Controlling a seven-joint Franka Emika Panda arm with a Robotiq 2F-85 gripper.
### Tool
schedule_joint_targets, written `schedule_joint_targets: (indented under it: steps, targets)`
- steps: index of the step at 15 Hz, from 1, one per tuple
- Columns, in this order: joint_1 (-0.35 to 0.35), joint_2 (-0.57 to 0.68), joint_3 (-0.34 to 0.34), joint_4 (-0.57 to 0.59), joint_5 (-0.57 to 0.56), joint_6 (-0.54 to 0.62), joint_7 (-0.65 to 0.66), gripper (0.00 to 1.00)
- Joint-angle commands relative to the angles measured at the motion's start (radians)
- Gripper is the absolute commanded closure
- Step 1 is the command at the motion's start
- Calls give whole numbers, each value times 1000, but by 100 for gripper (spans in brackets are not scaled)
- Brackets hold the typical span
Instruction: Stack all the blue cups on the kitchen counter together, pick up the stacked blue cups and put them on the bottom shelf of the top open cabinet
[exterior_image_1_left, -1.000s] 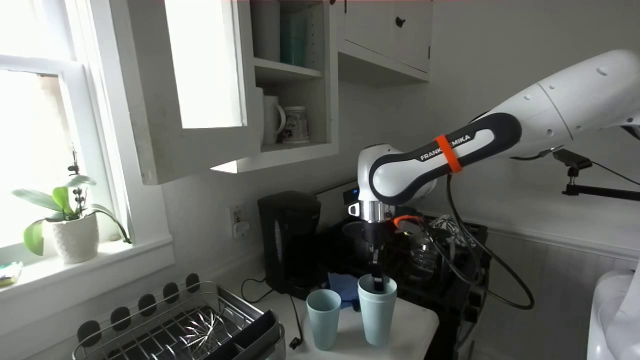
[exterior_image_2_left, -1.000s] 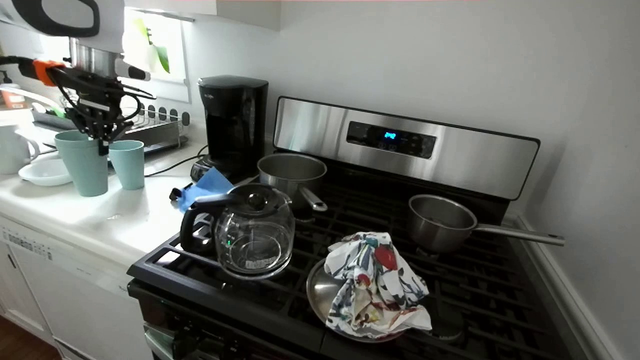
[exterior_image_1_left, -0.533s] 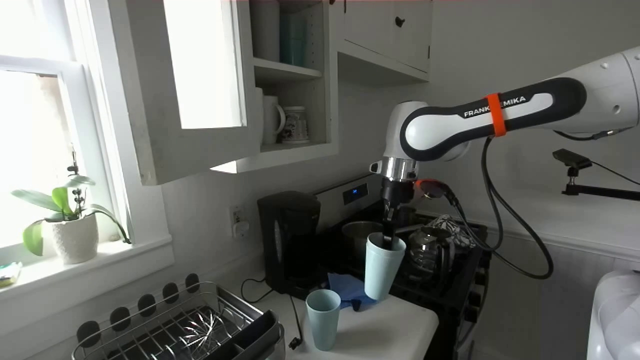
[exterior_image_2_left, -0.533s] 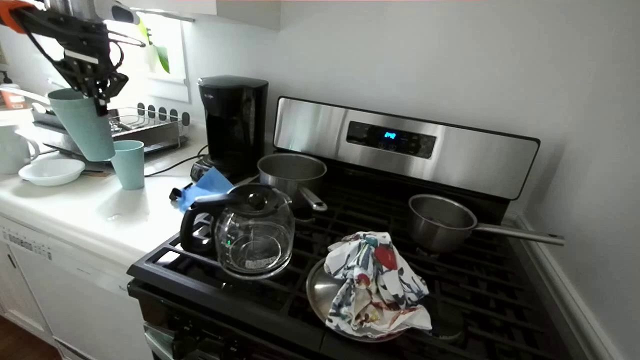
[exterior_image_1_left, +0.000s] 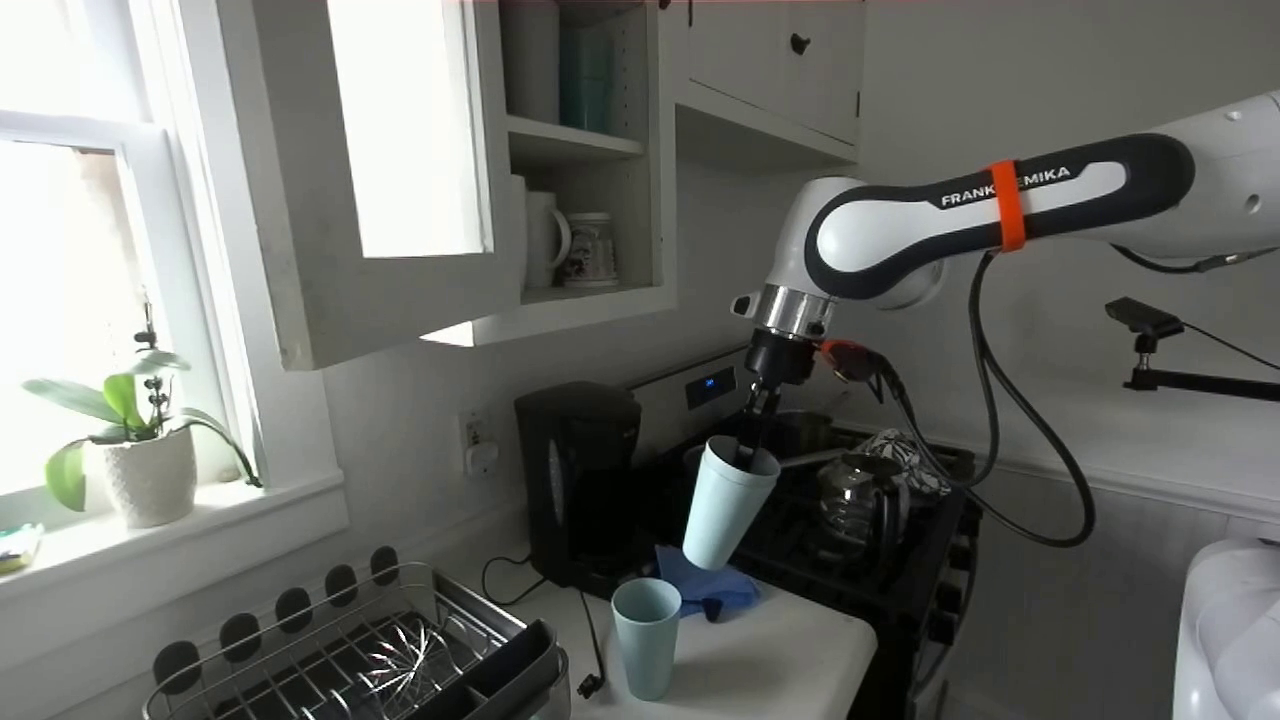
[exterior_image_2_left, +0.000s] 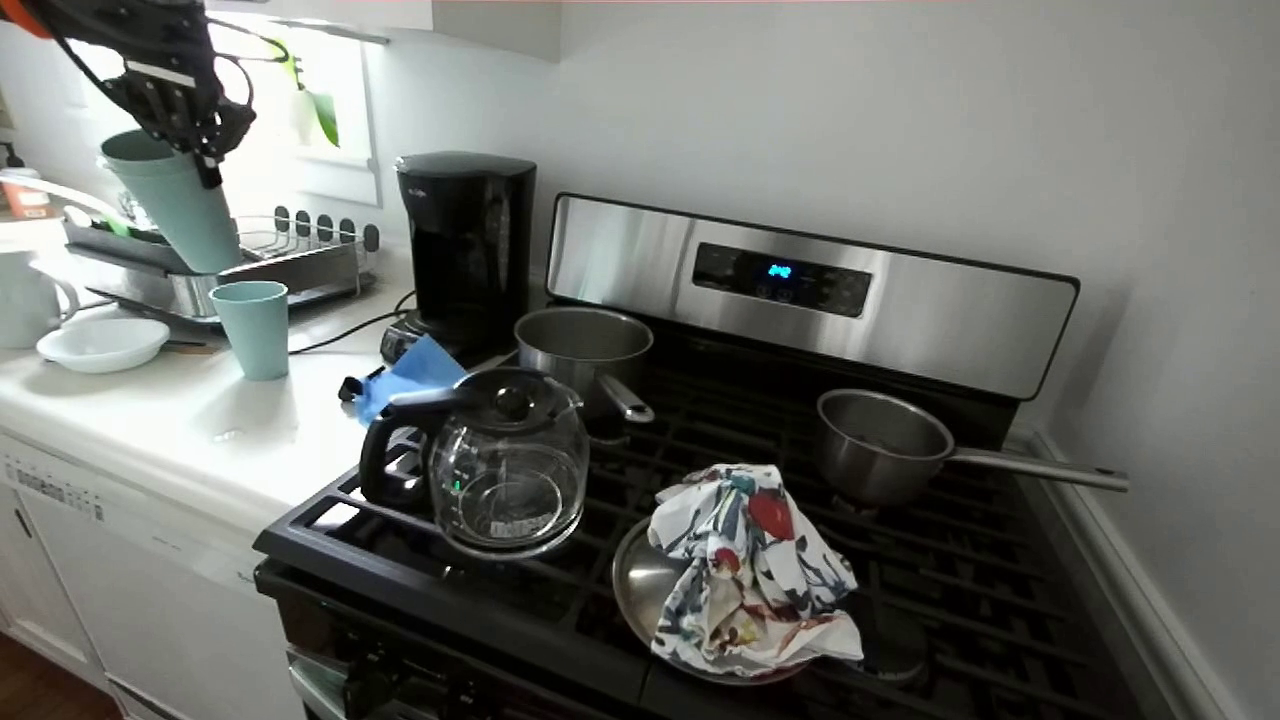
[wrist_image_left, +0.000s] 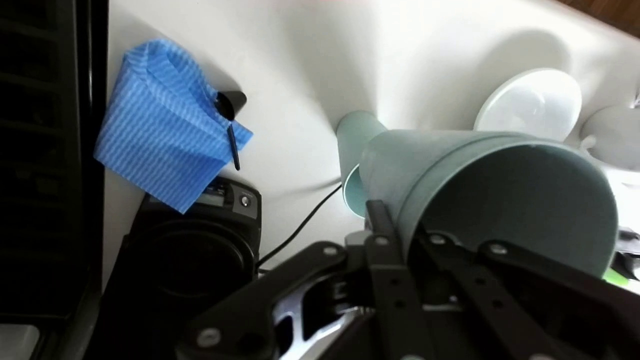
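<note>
cups (exterior_image_1_left: 725, 510) hang tilted from my gripper (wrist_image_left: 401, 227), their base off the counter (exterior_image_1_left: 790, 670) — the doubled rim in the wrist view shows me one nested in another. i have the gripper clenched on their wall at the lip, one finger along the outside, its partner reaching down inside the mouth. one more blue cup (exterior_image_2_left: 257, 330) stands upright on the counter, mouth up, and i can see a gap between it and the held ones in both exterior views. higher up i have the cabinet (exterior_image_1_left: 662, 200), its door (exterior_image_1_left: 310, 290) swung wide; on its bottom shelf (exterior_image_1_left: 560, 297) sit a pale mug (exterior_image_1_left: 541, 240) and a patterned mug (exterior_image_1_left: 592, 250), just beside each other. down on the counter i also make out a blue cloth (wrist_image_left: 155, 125) next to the coffee maker (exterior_image_1_left: 580, 480), and a shallow white dish (exterior_image_2_left: 103, 345) — that one near the standing cup. a glass carafe (exterior_image_2_left: 510, 470) rests on the stove (exterior_image_2_left: 720, 420).
</note>
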Motion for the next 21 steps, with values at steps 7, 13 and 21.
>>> schedule_joint_targets:
  steps: [7, 13, 21]
  targets:
    - [41, 104, 34, 14, 16, 111, -23, 93]
    - [39, 100, 32, 14, 16, 111, -23, 98]
    - [44, 203, 50, 81, 20, 189, -18, 98]
